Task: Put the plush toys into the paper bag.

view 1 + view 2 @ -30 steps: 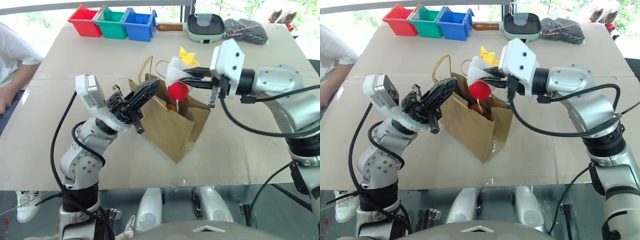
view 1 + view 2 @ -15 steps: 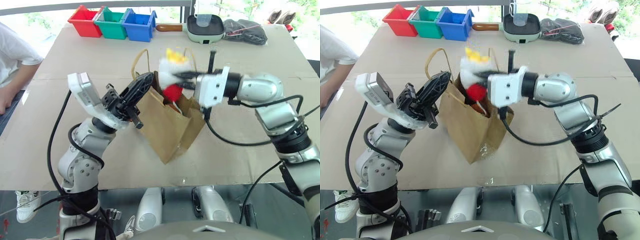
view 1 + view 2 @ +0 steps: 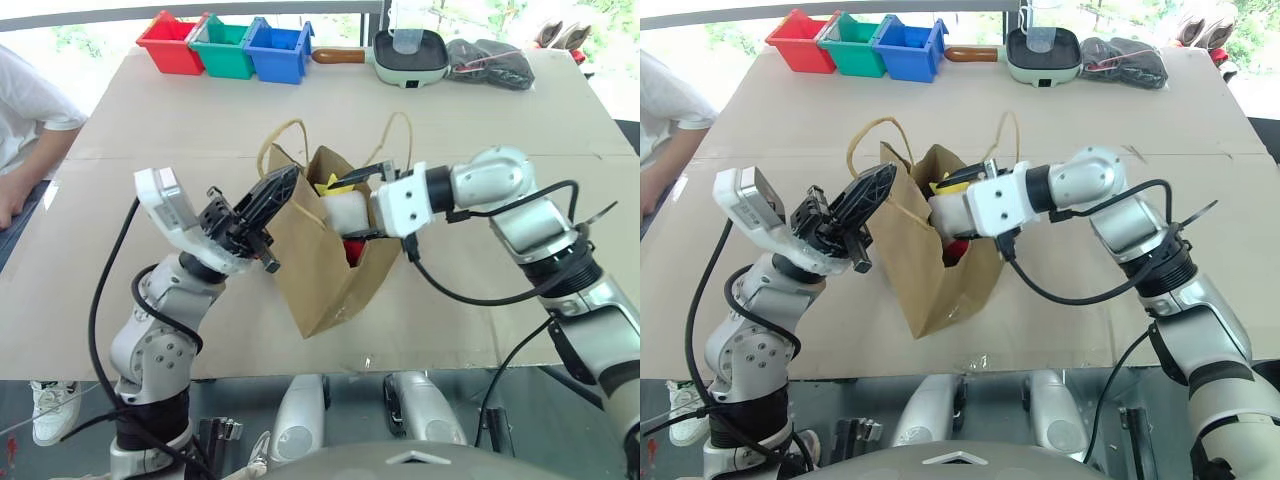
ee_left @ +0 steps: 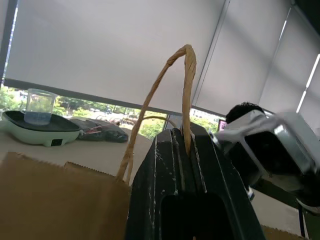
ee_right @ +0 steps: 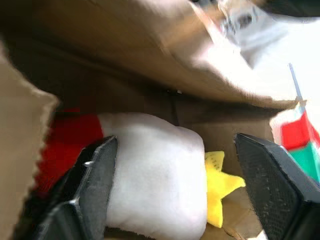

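Bag (image 3: 320,270) mouth held open: left gripper (image 3: 268,200) clamped on its rim. Right gripper (image 5: 175,185) spread wide inside bag, red-white toy (image 5: 150,170) between the fingers, one touching.

Red-and-white plush toy (image 3: 345,215) now down inside the paper bag (image 3: 320,270), right tool (image 5: 175,185) newly spread apart.

Red-and-white plush toy inside a tilted brown kraft paper bag

The brown kraft paper bag (image 3: 325,265) stands open on the table, leaning, its two twisted tan loop handles raised above the mouth. The oval red-and-white plush toy (image 5: 150,170) with a yellow detail sits inside the bag's mouth, white part uppermost, red part lower against the inner wall. The orange-brown toy cannot be made out.
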Action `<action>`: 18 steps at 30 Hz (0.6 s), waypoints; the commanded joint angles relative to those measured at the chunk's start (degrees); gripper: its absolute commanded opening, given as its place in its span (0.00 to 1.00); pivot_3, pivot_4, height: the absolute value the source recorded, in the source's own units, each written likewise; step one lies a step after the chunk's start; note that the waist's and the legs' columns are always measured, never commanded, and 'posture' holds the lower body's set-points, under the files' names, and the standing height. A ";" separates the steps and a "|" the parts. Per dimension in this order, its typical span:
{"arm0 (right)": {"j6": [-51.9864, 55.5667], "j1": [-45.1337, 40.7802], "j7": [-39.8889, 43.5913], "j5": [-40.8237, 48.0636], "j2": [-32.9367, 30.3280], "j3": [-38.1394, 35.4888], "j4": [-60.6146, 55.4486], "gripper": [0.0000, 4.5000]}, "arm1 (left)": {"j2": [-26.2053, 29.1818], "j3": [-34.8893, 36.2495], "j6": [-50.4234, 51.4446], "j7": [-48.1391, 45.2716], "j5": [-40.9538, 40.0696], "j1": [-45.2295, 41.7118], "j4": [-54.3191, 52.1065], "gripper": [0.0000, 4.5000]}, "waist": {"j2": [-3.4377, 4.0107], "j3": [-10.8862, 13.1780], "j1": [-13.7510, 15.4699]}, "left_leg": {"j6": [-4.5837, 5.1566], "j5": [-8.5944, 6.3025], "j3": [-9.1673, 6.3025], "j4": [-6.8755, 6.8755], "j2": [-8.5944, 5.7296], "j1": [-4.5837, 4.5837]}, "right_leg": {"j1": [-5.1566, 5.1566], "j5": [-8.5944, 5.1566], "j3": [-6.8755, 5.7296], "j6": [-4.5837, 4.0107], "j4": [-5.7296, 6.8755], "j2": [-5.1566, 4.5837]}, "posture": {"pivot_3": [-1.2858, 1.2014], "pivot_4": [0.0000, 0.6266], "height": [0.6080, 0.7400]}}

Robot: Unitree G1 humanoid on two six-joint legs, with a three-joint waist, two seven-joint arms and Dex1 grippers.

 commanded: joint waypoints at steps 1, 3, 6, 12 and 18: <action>19.96 -2.54 -4.91 11.65 -1.25 -10.54 -10.66 0.77 | 0.20 1.27 -2.42 0.18 0.81 0.07 -2.62 0.00 | 0.00 0.00 0.12 | 0.00 0.00 -0.02 0.00 0.00 -0.01 | 0.00 0.00 -0.01 0.00 0.00 0.00 | 0.52 0.24 1.00; 29.83 -2.79 -8.31 15.55 -1.86 -14.14 -13.59 0.77 | 0.13 0.95 -2.62 0.48 0.93 -0.07 -2.73 0.00 | 0.00 0.00 0.12 | 0.00 0.00 -0.01 0.00 -0.01 -0.01 | 0.00 0.00 -0.01 0.00 0.00 0.00 | 0.52 0.24 1.00; 41.05 -2.33 -14.34 19.74 -3.22 -20.30 -17.06 0.77 | 0.01 0.64 -3.07 0.88 0.99 -0.13 -2.81 0.00 | 0.00 -0.01 0.09 | 0.01 -0.01 0.00 0.00 -0.03 -0.01 | 0.01 0.00 -0.01 0.00 -0.01 0.00 | 0.52 0.24 1.00; 73.97 -0.01 -26.26 37.46 0.71 -35.73 -21.38 0.77 | 0.40 0.67 -3.15 1.08 0.80 -1.51 -1.74 0.00 | -0.02 -0.01 0.18 | 0.02 -0.01 0.05 -0.01 -0.06 -0.04 | 0.00 0.00 0.02 0.00 -0.03 0.02 | 0.52 0.24 1.00; 74.59 -1.93 -29.61 42.07 11.93 -32.87 -14.28 0.77 | 1.19 0.71 -2.48 0.36 0.49 -3.27 -0.68 0.00 | 0.07 -0.01 -0.71 | 0.02 -0.01 0.12 -0.12 0.03 0.07 | -0.09 -0.01 0.16 0.00 0.06 0.24 | 0.52 0.24 1.00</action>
